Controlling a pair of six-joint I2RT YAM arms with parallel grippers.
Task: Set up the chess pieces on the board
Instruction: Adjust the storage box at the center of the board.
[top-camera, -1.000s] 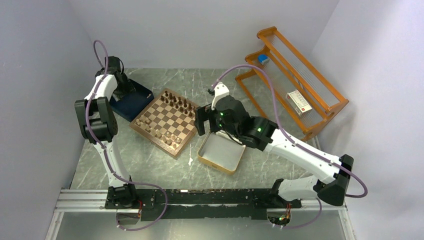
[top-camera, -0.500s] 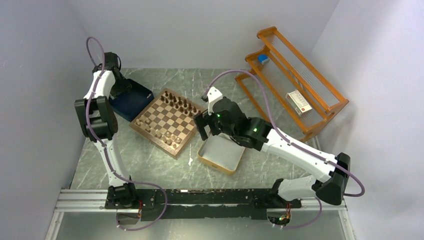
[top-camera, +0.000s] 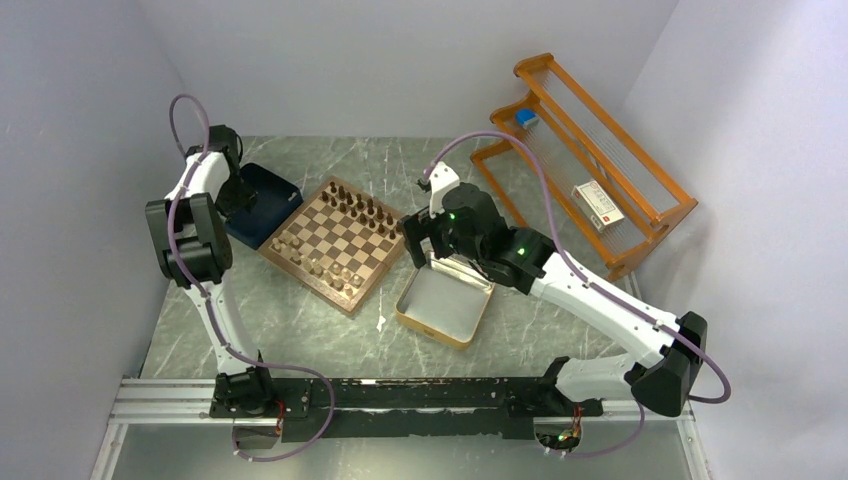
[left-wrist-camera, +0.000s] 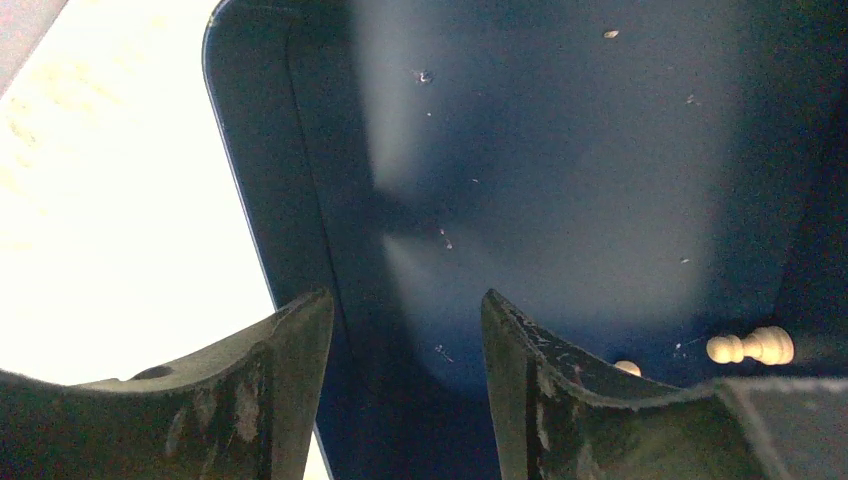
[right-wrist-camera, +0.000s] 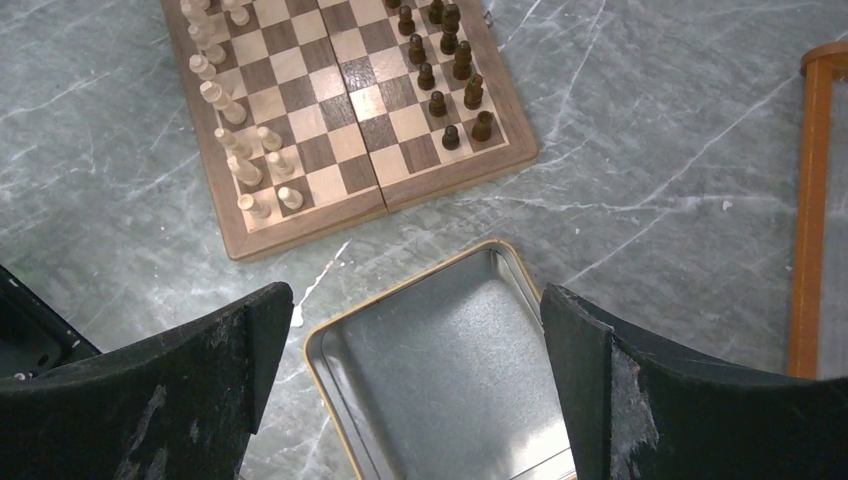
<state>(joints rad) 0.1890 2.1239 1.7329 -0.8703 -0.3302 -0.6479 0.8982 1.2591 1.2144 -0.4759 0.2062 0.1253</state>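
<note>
We see the board (top-camera: 335, 243) set diamond-wise at the middle of the grey marbled table (top-camera: 300, 330). Dark chess pieces (top-camera: 357, 206) are ranked along its far right side and pale chess pieces (top-camera: 318, 268) along its near left side. Just left of it lies a navy tray (top-camera: 272, 196), and the left gripper (top-camera: 237, 197) hangs over that tray. Right of the board lies a silver tin (top-camera: 445, 305), and the right gripper (top-camera: 416, 243) hovers above its far corner. An orange rack (top-camera: 600, 150) stands at the far right.
</note>
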